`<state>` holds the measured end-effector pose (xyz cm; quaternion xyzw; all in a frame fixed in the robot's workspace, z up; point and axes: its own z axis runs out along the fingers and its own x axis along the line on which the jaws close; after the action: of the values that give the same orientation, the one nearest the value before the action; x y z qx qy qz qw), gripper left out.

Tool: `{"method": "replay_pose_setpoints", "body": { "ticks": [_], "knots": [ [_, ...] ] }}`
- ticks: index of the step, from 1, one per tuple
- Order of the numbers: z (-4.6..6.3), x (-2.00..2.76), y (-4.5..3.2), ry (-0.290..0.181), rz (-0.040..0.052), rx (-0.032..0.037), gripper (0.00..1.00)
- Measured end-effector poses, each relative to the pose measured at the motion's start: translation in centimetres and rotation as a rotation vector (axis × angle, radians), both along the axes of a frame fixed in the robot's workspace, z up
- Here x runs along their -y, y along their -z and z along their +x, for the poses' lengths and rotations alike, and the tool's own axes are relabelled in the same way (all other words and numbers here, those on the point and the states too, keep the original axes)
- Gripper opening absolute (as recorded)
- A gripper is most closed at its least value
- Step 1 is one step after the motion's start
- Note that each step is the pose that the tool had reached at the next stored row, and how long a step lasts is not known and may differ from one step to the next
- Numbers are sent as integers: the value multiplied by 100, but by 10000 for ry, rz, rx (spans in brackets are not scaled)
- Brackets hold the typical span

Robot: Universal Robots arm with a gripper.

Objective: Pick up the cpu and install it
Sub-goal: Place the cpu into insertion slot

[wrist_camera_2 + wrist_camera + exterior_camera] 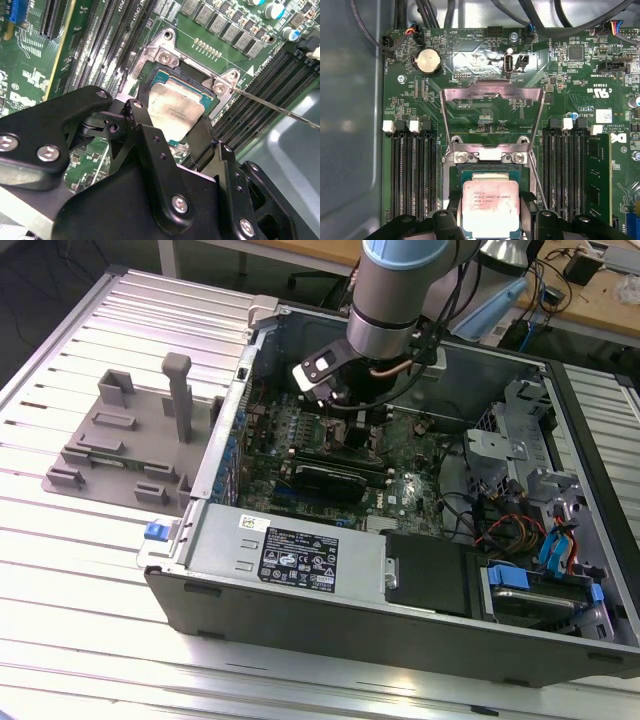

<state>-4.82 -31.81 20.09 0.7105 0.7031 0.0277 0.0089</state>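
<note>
Two fingers (pixel 202 137) of claw (pixel 170 112) pinch cpu (pixel 177 107); socket (pixel 454 175) mostly hidden beneath.

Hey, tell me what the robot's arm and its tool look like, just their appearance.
The arm is a thick silver-grey cylinder with a light blue band; a copper-coloured cable loops beneath its wrist. The tool is matte black: angular linked plates and two fingers, dotted with silver screw heads.

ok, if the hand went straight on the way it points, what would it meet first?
The cpu, directly ahead of the hand and lying over the socket. Depth is unclear, so they may already touch.
</note>
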Motion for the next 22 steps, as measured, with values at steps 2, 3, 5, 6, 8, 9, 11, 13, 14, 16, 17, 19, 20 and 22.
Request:
{"method": "replay_pose_setpoints", "body": {
  "ticks": [2, 3, 5, 6, 8, 9, 11, 13, 14, 16, 17, 19, 20, 22],
  "knots": [
    [0, -8, 5, 0, 0, 1, 55],
    [0, -9, 12, -1, 1, 1, 55],
    [0, -9, 23, 11, 0, -1, 55],
    [0, -9, 26, 24, 0, -1, 55],
    [0, -9, 35, 63, -2, -2, 55],
    [0, -8, 35, 71, -3, -3, 55],
    [0, -9, 38, 74, 0, -1, 55],
    [5, -9, 38, 74, 1, -1, 55],
    [7, -9, 38, 73, 2, 0, 55],
    [7, -9, 38, 72, 2, 1, 55],
    [8, -9, 39, 73, 2, 0, 55],
    [7, -4, 43, 73, 0, -1, 55],
    [7, -5, 52, 73, -1, -2, 55],
    [7, -5, 54, 14, -1, -1, 55]
  ]
}}
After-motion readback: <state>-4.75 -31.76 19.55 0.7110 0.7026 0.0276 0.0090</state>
